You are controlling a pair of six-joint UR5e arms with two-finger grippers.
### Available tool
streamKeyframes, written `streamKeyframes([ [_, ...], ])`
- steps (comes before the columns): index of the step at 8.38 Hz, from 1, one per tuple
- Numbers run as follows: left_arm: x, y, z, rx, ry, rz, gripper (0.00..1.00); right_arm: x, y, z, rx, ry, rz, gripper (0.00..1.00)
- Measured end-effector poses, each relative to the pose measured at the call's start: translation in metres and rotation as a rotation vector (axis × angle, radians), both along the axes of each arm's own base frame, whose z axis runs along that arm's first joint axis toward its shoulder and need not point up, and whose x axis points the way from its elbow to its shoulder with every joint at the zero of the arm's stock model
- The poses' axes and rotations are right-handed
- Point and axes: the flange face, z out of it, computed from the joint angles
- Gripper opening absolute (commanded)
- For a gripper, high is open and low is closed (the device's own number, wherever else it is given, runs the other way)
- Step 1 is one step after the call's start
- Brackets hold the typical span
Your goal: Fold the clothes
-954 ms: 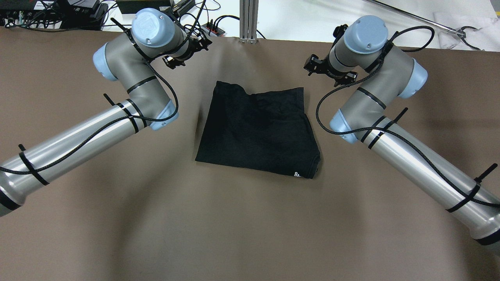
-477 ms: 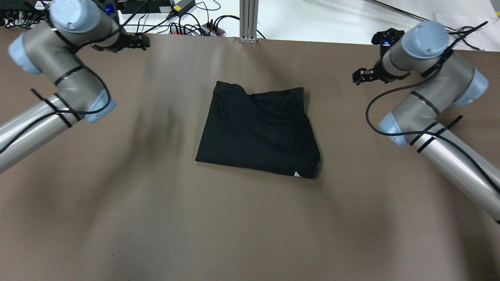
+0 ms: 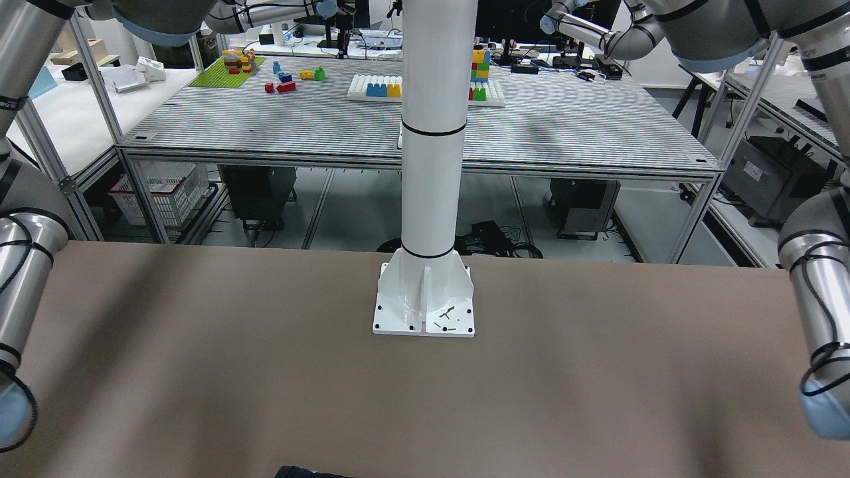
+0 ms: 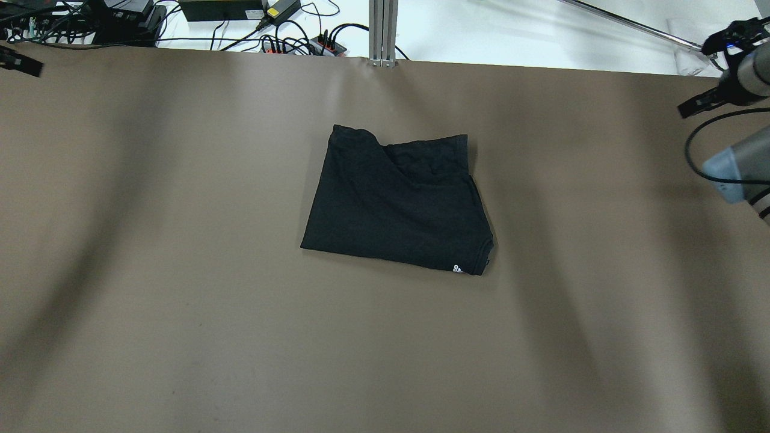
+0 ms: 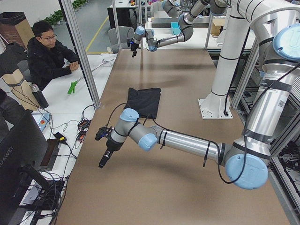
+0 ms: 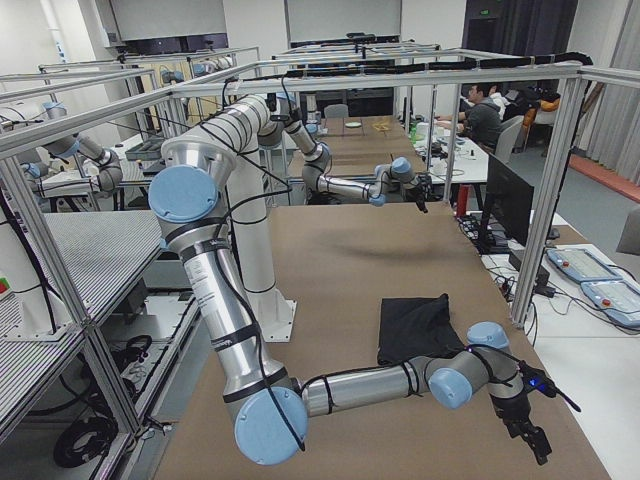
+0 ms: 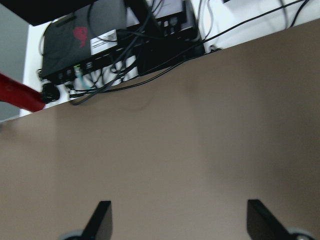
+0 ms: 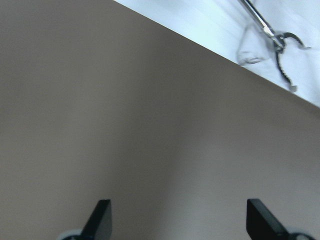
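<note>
The black clothes [image 4: 397, 204] lie folded into a rough rectangle at the middle of the brown table [image 4: 180, 300], with a small white mark [image 4: 457, 268] at the near right corner. They also show in the exterior left view [image 5: 144, 101], the exterior right view [image 6: 420, 325], and as a sliver in the front-facing view [image 3: 305, 473]. My left gripper [image 4: 18, 63] is far off at the table's back left; its wrist view [image 7: 180, 222] shows it open and empty over bare table. My right gripper [image 4: 701, 107] is at the back right edge, open and empty [image 8: 180, 220].
The white pillar [image 3: 425, 299] stands on the table in front of the clothes. Cables and black boxes [image 4: 198, 12] lie past the far edge. A metal grabber tool [image 8: 280, 40] lies beyond the back right corner. A seated person [image 5: 47, 56] is beside the table.
Both arms have swung outward, from beside the clothes to the table's far left and right edges. The clothes have not moved.
</note>
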Motion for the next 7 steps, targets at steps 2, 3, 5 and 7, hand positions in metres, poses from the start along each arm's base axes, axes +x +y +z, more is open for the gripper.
streamKeyframes([
  [2, -0.099, 0.039, 0.058, 0.006, -0.115, 0.089, 0.95, 0.084, 0.018, 0.044, 0.030, 0.112, -0.032, 0.95],
  [3, -0.130, 0.058, 0.079, 0.005, -0.151, 0.119, 0.95, 0.116, 0.032, 0.065, 0.030, 0.143, -0.031, 0.95],
  [5, -0.152, 0.094, 0.117, 0.017, -0.156, 0.157, 0.95, 0.162, 0.068, 0.106, 0.046, 0.174, -0.018, 0.95],
  [7, -0.155, 0.106, 0.128, 0.023, -0.139, 0.144, 0.95, 0.187, 0.090, 0.117, 0.068, 0.178, 0.008, 0.95],
])
